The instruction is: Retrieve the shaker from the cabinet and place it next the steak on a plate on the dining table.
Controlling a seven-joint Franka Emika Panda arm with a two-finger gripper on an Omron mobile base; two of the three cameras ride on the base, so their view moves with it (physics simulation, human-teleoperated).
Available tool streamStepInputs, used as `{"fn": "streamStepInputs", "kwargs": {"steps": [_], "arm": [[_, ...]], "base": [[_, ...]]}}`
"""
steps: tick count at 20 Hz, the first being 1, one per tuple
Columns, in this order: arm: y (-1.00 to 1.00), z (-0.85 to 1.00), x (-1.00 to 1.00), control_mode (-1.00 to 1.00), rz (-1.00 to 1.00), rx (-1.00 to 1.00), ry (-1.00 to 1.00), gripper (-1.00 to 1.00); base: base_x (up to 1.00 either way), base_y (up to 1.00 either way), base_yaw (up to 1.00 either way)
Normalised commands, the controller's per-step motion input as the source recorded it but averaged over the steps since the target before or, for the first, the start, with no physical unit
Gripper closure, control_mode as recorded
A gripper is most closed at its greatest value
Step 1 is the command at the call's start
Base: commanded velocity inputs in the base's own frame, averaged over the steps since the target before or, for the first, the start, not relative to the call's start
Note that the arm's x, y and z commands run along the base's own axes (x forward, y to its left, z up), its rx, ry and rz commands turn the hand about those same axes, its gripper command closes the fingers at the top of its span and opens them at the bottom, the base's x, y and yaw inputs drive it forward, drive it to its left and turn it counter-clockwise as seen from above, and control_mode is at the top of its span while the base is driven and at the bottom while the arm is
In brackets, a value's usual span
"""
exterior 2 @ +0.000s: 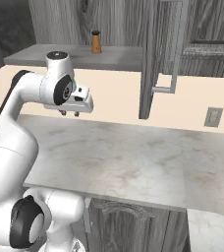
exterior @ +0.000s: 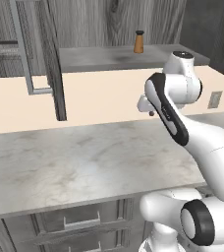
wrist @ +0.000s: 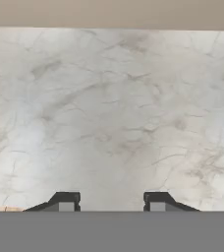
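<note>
Orange-brown shaker (exterior: 139,42) stands upright on the cabinet (exterior: 128,56) shelf, door open. We judge it light, rigid, smooth, tippy; pinch mid-body below the dark cap. Gripper (exterior 2: 70,113) hovers above the marbled counter (exterior: 84,162), fingers spread, empty.

shaker (exterior: 139,42) upright on cabinet shelf (exterior: 109,58), toward back | open cabinet door (exterior: 50,59) left of shaker | stone counter (exterior: 84,162) below, nearer | gripper (exterior 2: 70,113) above counter
</note>
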Motion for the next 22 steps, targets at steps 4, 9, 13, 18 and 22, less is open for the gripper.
{"fn": "streamStepInputs", "kwargs": {"steps": [4, 9, 13, 18, 22], "arm": [[0.00, 0.00, -0.40, -1.00, 0.00, 0.00, -0.13, -1.00], [0.00, 0.10, -0.93, -1.00, 0.00, 0.00, -0.41, -1.00], [0.00, 0.23, -0.97, -1.00, -0.04, -0.02, -0.58, -1.00], [0.03, 0.38, -0.93, -1.00, 0.00, -0.11, -0.63, -1.00], [0.00, 0.95, -0.59, -1.00, -0.01, -0.06, -0.33, -1.00]], "base": [[0.00, 0.00, 0.00], [0.00, 0.00, 0.00], [0.00, 0.00, 0.00], [0.00, 0.00, 0.00], [0.00, 0.00, 0.00]]}}
